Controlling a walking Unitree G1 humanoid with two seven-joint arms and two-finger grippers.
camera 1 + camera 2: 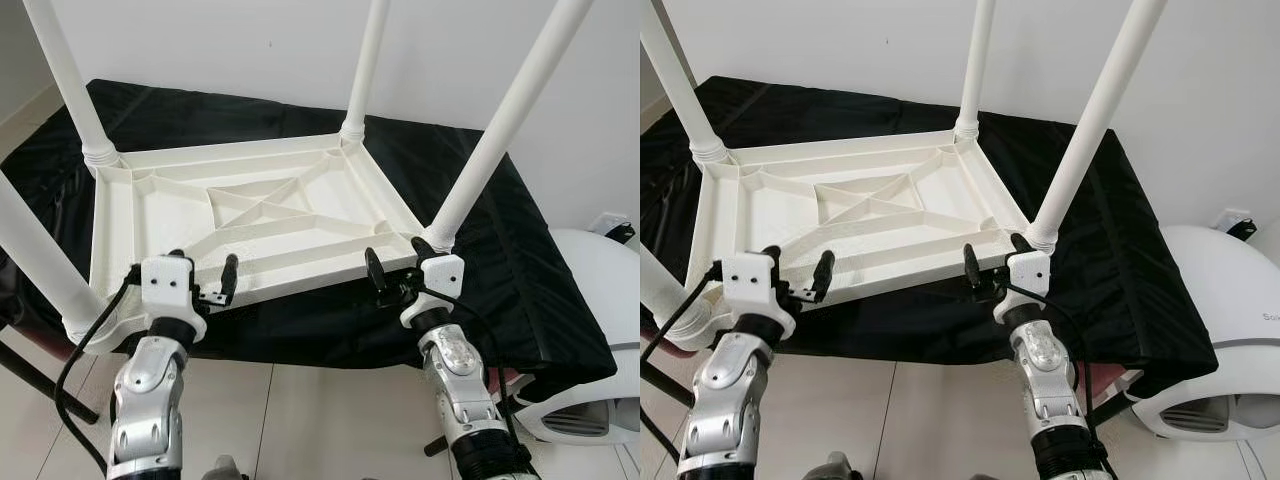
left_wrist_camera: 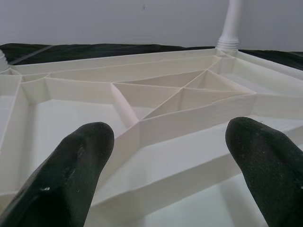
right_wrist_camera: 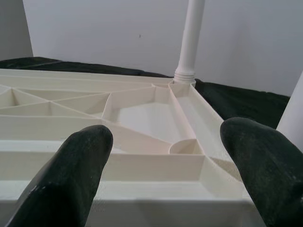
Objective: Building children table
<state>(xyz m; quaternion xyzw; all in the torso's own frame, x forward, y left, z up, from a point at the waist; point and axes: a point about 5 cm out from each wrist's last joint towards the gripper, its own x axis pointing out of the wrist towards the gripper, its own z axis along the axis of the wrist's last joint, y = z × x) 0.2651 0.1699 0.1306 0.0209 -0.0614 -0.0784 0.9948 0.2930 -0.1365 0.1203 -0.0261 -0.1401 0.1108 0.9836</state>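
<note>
We begin at the left gripper [image 1: 205,282]. Its two black fingers [image 2: 71,175] stand spread apart with nothing between them, poised at the near edge of the inverted tabletop [image 1: 250,215]. The ribbed underside of the tabletop lies directly ahead of the fingertips.

The right gripper [image 1: 398,268] is likewise released, its fingers [image 3: 80,170] parted and empty. It sits at the same near edge, just beside the near-right leg [image 1: 505,120], whose socket lies immediately outboard of the gripper.

Beyond both grippers, the tabletop rests upside down on a black cloth [image 1: 520,250] covering a work surface. Its diagonal stiffening ribs face upward.

Status of assembly, as we judge it:

- The near-right leg stands upright in its corner socket.
- The far-right leg [image 1: 366,60] stands in the corner straight ahead of the right gripper.
- The far-left leg [image 1: 70,85] stands in the corner ahead of the left gripper.
- The near-left leg [image 1: 35,255] rises just outboard of the left gripper.

All four legs appear fitted. We cannot tell from these views whether each is fully tightened in its socket.

What remains, in our judgement, is to grasp the near edge with both grippers and turn the table onto its legs. Neither gripper has yet closed on the edge.

To the right of the right gripper, beyond the cloth, a white rounded appliance [image 1: 590,340] stands on the floor.
</note>
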